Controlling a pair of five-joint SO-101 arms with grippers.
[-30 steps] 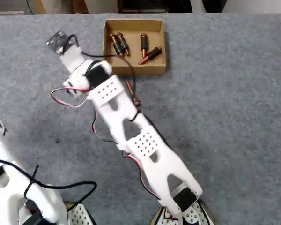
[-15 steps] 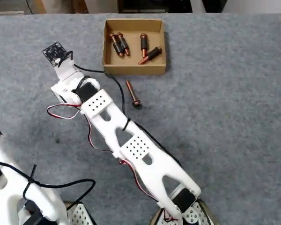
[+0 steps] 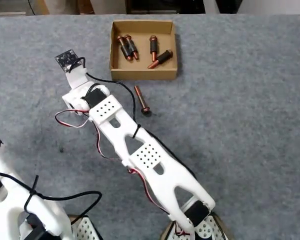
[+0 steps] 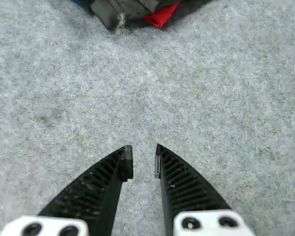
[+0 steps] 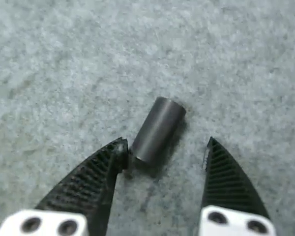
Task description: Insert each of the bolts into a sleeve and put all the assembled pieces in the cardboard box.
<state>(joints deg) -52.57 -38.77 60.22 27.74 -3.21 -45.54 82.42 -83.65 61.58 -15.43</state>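
We have four pieces point(image 3: 160, 58) in the box point(image 3: 142, 76) at top middle; one bolt point(image 3: 141, 99) and one sleeve point(image 5: 157, 130) are left, with our right gripper point(image 5: 165, 147) spread around the sleeve and our left gripper point(image 4: 143, 160) nearly closed on nothing.

Grey felt-like table point(image 3: 250, 150), dark furniture point(image 3: 160, 6) behind far edge.

No lettering, number, label or sign can be read anywhere, neither on the cardboard box point(image 3: 143, 75) nor the counter point(image 3: 250, 100).
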